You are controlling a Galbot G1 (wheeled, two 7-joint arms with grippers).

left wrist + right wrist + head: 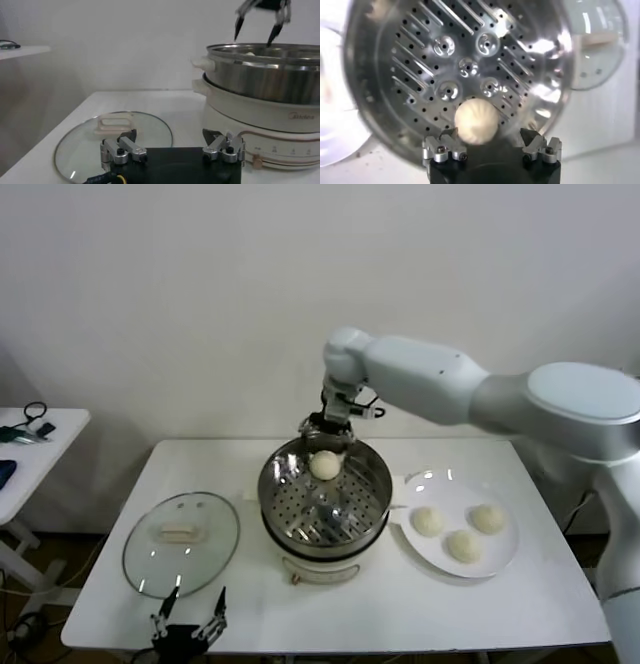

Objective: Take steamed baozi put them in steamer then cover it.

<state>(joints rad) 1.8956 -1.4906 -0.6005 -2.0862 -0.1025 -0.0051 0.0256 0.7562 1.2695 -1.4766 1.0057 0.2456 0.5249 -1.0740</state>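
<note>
The right tool [327,430], spread wide, hung above one baozi [324,465] at the steamer's [370,489] far rim; the left tool [189,622], also spread, sat at lower left beside the cover [181,542] on the bench [540,594]

head view high overhead, wrist views close, all sharing the steamer [324,502]

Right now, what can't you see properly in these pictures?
- Head view: the right claw's own dark body obscures its fingertips above the shiny round steel steamer pot.
- Right wrist view: the small cream-white dough bun in the tray is partly covered by the claw's black body, so whether it rests on the tray is unclear.
- Left wrist view: the picture's lower edge cuts off the round clear glass lid; the pot wall hides the bun.
- Left claw: cut by the head view's bottom edge.
</note>
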